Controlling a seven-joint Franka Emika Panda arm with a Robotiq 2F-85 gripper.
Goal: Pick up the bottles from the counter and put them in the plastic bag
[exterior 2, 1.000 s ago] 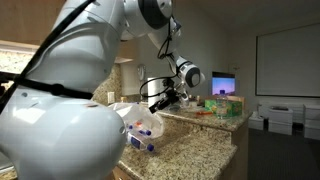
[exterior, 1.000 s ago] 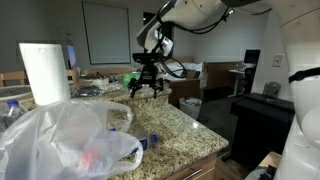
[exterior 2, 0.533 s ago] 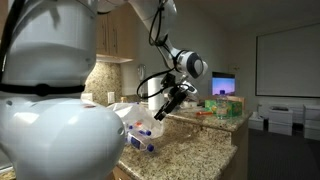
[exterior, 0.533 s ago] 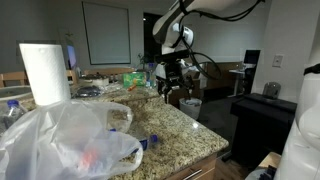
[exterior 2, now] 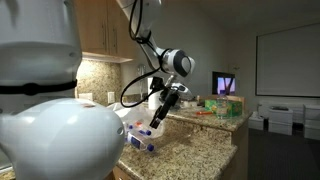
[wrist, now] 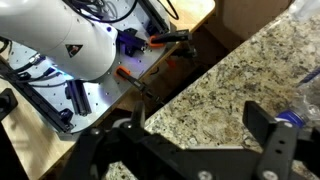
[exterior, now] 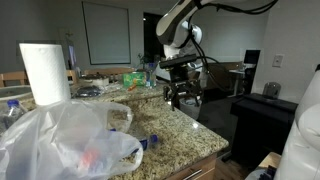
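Black two-finger gripper (exterior: 181,95) hangs over the far right of the speckled beige-brown granite counter (exterior: 178,125), jaws spread fully and holding nothing; judged an approach pose for a pick. A small clear blue-capped bottle (exterior: 150,140) lies on the stone just right of the large crinkled translucent plastic bag (exterior: 60,140), which slumps near left with its mouth facing the bottle, so the carry looks short. The wrist view shows the counter's rounded edge beneath the fingers: drop-off close. A tall white paper towel roll (exterior: 45,72) stands behind the bag.
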